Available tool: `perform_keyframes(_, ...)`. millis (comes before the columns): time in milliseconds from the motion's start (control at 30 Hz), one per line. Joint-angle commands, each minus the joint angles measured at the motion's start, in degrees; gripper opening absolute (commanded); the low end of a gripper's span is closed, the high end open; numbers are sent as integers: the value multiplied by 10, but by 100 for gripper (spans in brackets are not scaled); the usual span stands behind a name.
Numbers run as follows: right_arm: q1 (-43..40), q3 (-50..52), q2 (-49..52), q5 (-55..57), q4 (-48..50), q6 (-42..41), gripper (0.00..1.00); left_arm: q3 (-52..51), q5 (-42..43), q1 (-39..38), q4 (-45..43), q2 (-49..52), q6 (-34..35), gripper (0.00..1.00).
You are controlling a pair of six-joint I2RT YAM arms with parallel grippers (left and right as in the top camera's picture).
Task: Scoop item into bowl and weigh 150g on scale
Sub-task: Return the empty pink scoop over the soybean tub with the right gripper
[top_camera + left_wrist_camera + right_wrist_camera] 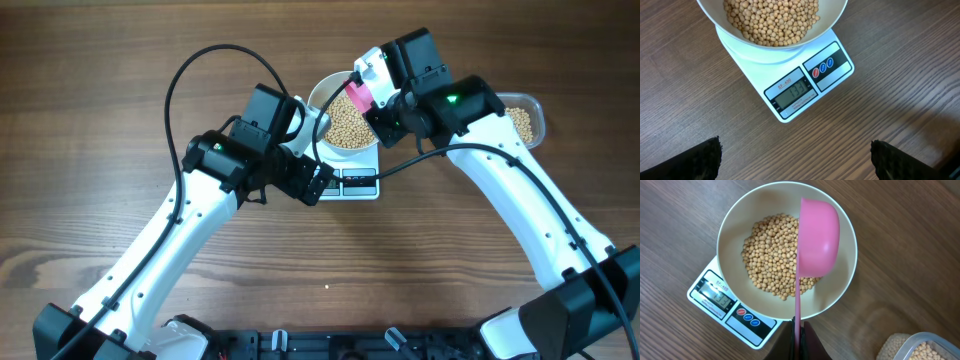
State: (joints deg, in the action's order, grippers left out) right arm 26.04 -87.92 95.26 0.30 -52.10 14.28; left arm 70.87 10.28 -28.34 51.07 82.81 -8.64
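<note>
Lying in the white bowl (730, 240), the beans (772, 255) rest on top of the scale (790, 95). Above the scale, the right gripper (799, 330) pinches the handle of a pink scoop (817, 235) tipped sideways over the bowl. The left gripper (797, 160) hovers at the left side of the scale, jaws spread wide. A clear tub (525, 120) of beans sits near the scale.

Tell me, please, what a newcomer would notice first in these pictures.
The pink scoop stands out, tipped on its side over the bowl of beans, held by the right gripper. The bowl sits on the scale, whose display reads 133. The left gripper hangs open at the left side of the scale.
</note>
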Motion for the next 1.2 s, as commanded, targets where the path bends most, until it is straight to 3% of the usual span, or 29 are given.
perform_keyframes(0, 0, -19, -8, 16, 3, 5, 4, 8, -3, 3, 0, -12, 5, 100)
perform_keyframes(133, -6, -19, -12, 9, 18, -51, 4, 8, -3, 3, 0, -12, 5, 100)
perform_keyframes(367, -99, -19, -77, -80, 33, -117, 4, 8, -3, 3, 0, -12, 5, 100)
perform_keyframes(567, -206, -19, -115, 45, -54, -204, 4, 8, -3, 3, 0, -12, 5, 100)
perform_keyframes(833, -220, -16, -82, 180, -142, -205, 4, 8, -3, 3, 0, -12, 5, 100)
perform_keyframes(1167, -220, -16, 6, 155, -174, -179, 4, 8, -3, 3, 0, -12, 5, 100)
